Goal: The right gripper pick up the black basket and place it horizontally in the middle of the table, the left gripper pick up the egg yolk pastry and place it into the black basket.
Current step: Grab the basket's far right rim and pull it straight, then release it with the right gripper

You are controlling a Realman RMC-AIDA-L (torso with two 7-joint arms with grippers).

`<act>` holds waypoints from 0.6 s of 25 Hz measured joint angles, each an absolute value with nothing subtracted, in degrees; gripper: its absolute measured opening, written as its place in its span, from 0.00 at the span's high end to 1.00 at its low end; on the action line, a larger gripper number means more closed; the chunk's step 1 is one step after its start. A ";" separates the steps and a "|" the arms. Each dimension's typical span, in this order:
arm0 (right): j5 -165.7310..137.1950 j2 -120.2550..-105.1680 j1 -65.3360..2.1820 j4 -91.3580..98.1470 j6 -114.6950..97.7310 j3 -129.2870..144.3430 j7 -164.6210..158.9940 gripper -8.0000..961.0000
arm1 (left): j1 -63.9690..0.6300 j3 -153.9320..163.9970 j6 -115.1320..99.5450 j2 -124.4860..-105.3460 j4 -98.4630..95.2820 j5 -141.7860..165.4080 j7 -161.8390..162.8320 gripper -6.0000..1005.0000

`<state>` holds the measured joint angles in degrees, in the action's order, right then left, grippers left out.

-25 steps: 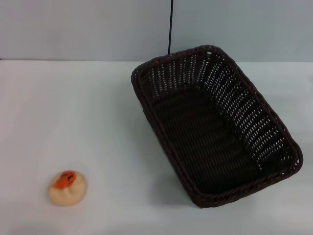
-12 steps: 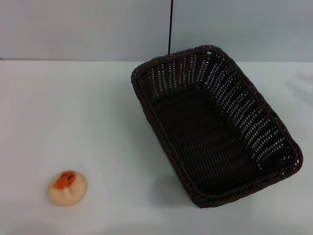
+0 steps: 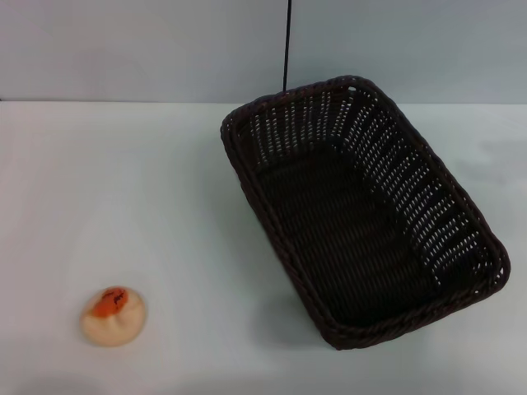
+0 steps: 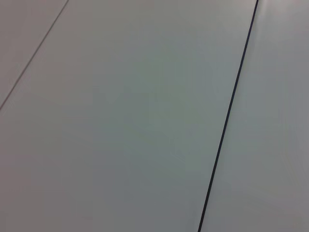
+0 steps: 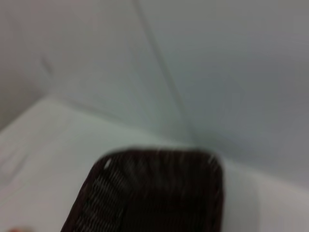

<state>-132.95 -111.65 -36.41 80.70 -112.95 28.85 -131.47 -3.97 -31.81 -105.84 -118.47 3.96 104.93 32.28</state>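
Observation:
The black basket (image 3: pixel 362 210) is a dark woven rectangular basket standing on the white table (image 3: pixel 123 189), right of centre, turned at a slant with one short end towards the back. It is empty. Part of it also shows blurred in the right wrist view (image 5: pixel 154 193). The egg yolk pastry (image 3: pixel 113 315) is a small cream dome with an orange-red patch, lying at the front left of the table, far from the basket. Neither gripper shows in any view. The left wrist view holds only a plain wall.
A pale wall (image 3: pixel 123 49) rises behind the table's back edge, with a thin dark vertical seam (image 3: pixel 286 45) above the basket. The left wrist view shows the same kind of seam (image 4: pixel 231 106) on a plain surface.
A faint shadow on the table at the right edge shifted a little. The basket and the pastry have not moved.

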 joint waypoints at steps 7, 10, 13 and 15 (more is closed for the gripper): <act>-142.56 -110.79 -41.82 73.14 -113.76 36.20 -132.48 0.27 | -3.66 -31.72 -105.42 -118.47 4.08 104.94 32.30 0.36; -143.29 -110.94 -42.57 69.98 -111.62 38.83 -132.54 0.27 | -3.61 -31.72 -105.21 -118.47 4.20 104.94 32.32 0.36; -143.53 -110.69 -43.53 66.26 -109.44 41.82 -132.69 0.27 | -3.60 -31.72 -105.18 -118.47 4.26 104.94 32.33 0.36; -144.00 -110.45 -44.35 63.79 -108.17 43.08 -132.75 0.27 | -3.61 -31.73 -105.13 -118.48 4.34 104.94 32.34 0.36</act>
